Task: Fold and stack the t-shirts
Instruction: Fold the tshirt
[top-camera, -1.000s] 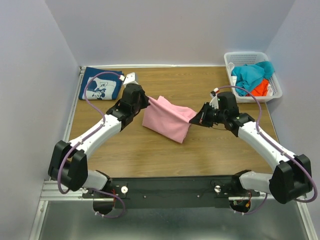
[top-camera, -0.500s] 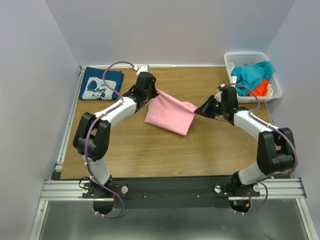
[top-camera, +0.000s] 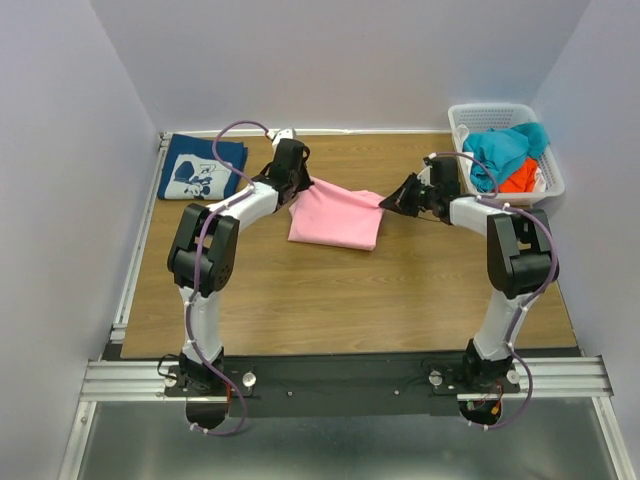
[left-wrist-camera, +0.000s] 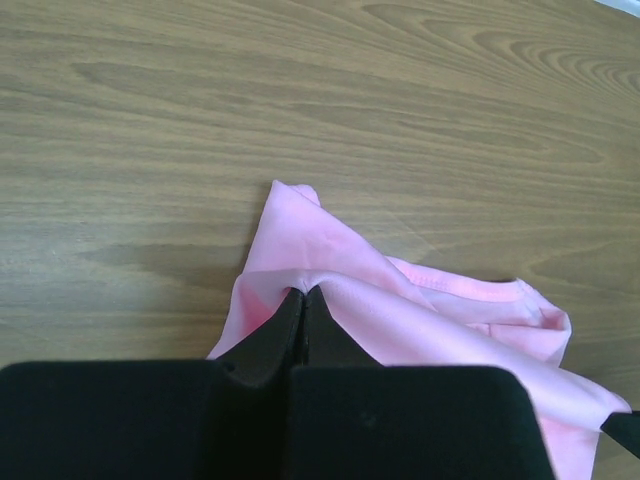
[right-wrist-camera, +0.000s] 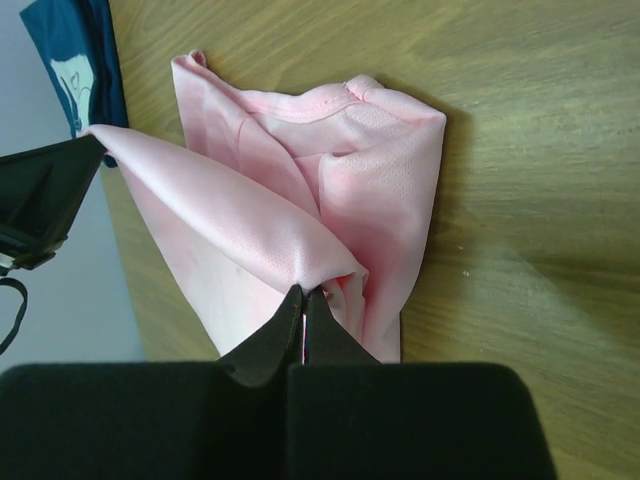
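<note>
The pink t-shirt (top-camera: 338, 214) lies partly folded in the middle of the table, its far edge lifted between both grippers. My left gripper (top-camera: 302, 182) is shut on its far left corner; the left wrist view shows the closed tips pinching the pink cloth (left-wrist-camera: 330, 265). My right gripper (top-camera: 388, 202) is shut on its far right corner, also in the right wrist view (right-wrist-camera: 303, 291), with the pink t-shirt (right-wrist-camera: 380, 200) draped below. The navy t-shirt (top-camera: 200, 168) with a white cartoon print lies folded at the far left corner and shows in the right wrist view (right-wrist-camera: 70, 55).
A white basket (top-camera: 553, 172) holding teal and orange cloth stands at the far right. The wooden table (top-camera: 320, 290) is walled on the left, back and right. A metal rail (top-camera: 340, 375) carries the arm bases at the near edge.
Both grippers have carried the pink t-shirt's held edge toward the far side of the table, and the shirt has folded over and flattened. Both arms have stretched out further.
</note>
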